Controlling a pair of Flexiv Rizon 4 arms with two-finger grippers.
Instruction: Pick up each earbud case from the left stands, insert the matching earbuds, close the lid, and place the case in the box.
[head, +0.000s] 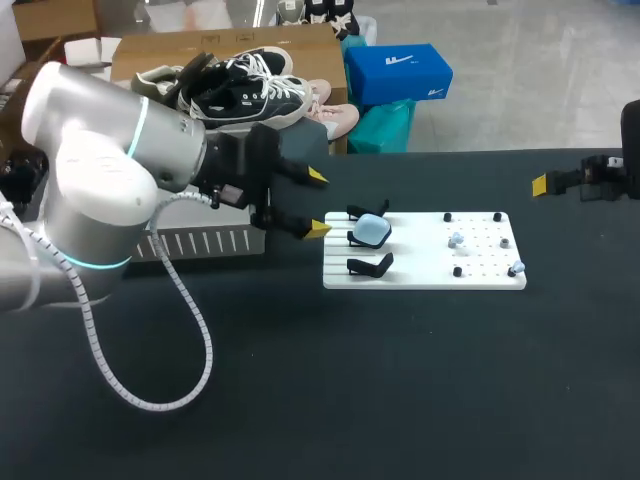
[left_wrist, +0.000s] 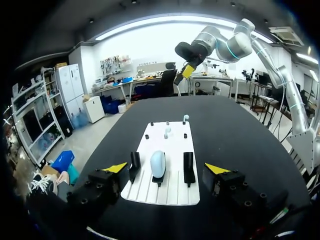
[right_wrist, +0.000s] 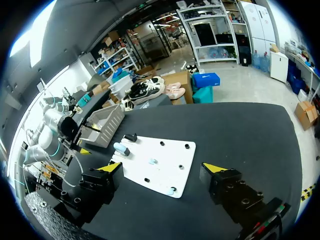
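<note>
A white board (head: 420, 272) lies flat on the black surface (head: 400, 380). At the end of the board nearest the left pincer (head: 316, 204), three black stands (head: 369, 266) stand in a row. The light blue earbud case (head: 371, 231) sits on the middle stand, and the stands on either side of it are bare. Seen from the left pincer, the case looks taller than it is wide, so its long way goes up from the board. It seems to lean on its stand, but I cannot tell how far. Its lid looks shut. Any print on the case is too small to read. At the other end of the board are small black pegs (head: 447, 216) and two pale earbuds (head: 456, 240). One earbud is among the pegs and the other is at a corner of the board. The left pincer hangs just off the stand end of the board. It points at the case, with its fingers wide apart and nothing in them. The right pincer (right_wrist: 163, 168) is well away, past the peg end of the board. It is also spread wide and holds nothing. The grey box (head: 205, 242) sits on the surface past the stand end of the board, behind the left pincer.
</note>
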